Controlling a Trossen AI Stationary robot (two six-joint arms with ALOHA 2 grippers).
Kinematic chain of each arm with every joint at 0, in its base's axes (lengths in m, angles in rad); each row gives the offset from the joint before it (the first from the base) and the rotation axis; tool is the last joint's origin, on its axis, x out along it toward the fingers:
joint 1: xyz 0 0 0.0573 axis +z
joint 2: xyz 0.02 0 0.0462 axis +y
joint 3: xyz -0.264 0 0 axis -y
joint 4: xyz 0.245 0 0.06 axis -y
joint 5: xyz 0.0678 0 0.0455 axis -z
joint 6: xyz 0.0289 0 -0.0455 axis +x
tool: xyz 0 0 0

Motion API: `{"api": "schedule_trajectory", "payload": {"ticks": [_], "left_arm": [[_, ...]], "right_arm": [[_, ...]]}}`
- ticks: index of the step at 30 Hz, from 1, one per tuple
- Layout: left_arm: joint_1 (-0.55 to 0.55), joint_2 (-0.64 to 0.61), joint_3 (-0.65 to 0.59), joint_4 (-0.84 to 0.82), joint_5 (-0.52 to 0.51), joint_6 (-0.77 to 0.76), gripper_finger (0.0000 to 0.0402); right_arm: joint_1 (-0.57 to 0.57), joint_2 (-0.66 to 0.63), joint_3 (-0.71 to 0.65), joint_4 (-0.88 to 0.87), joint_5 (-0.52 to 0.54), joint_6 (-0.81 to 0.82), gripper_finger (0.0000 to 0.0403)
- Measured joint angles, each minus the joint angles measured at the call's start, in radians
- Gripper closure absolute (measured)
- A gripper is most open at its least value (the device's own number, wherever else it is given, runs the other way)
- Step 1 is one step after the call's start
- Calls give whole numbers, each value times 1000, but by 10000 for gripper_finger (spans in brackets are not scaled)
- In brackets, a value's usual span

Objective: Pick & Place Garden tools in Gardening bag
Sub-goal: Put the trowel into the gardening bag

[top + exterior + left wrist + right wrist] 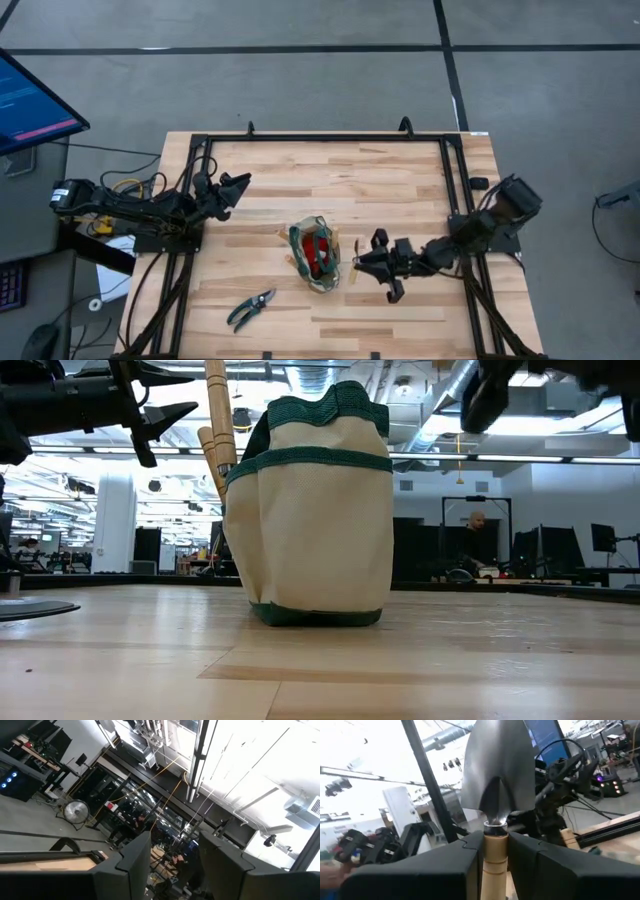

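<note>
The olive and tan gardening bag stands upright on its base at the table's middle. A red item lies inside it, and wooden handles stick out of its top. The dark-handled pruning shears lie flat on the table, near and left of the bag. My right gripper is just right of the bag, shut on a trowel with a silver blade and a wooden handle. My left gripper is open and empty, raised at the table's left, tipped upward. My right gripper pinches the trowel's wooden handle between its two fingers, just below the metal collar at the blade end. The silver blade stands out past the fingers. The gripper is well above the table, so the trowel is lifted clear.
A black frame runs along the table's far edge and down both sides. A monitor stands off the table's left. A person shows far back in the room. Bare wood lies near and right of the bag.
</note>
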Motion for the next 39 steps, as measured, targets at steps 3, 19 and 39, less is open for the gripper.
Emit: {"api": "schedule_trajectory", "payload": {"ticks": [3,19,39], "left_arm": [[0,0,0,1,-2,-16,236],[0,0,0,8,-2,-19,236],[0,0,0,14,13,-18,236]], "right_arm": [[-2,62,15,-19,21,60,353],[-76,166,63,-1,23,29,353],[-186,-133,23,-202,-78,-135,352]]}}
